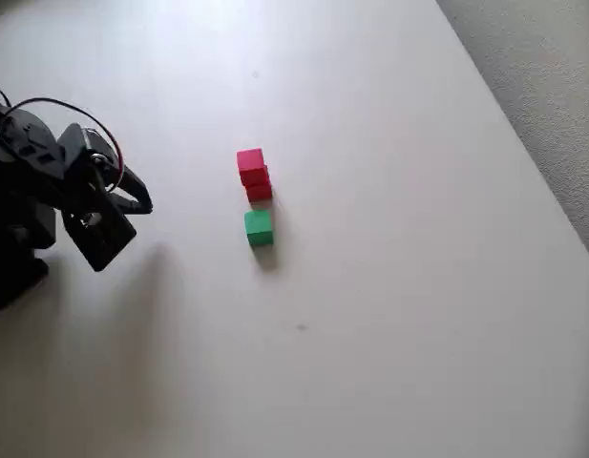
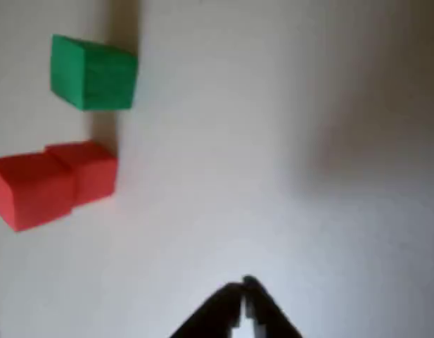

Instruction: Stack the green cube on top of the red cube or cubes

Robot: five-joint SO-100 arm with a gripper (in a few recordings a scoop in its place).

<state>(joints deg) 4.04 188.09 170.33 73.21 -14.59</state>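
— Where the overhead view looks down on the white table [image 1: 389,315], what sits there?
— Two red cubes [image 1: 253,174] stacked near centre, the green cube [image 1: 259,227] just beside them at six o'clock, apart. The black gripper [image 1: 141,198] hangs well off at nine o'clock.
— And the wrist view?
— Green cube [image 2: 93,72] at eleven o'clock, red cubes [image 2: 53,179] at nine. The gripper [image 2: 243,285] at six has its fingertips pressed together, holding nothing.

Matt green cube [image 1: 259,227], smooth table [image 1: 389,286]

Two red cubes [image 1: 254,175], one green cube [image 1: 259,227], one white table [image 1: 389,315], one end effector [image 1: 141,196].
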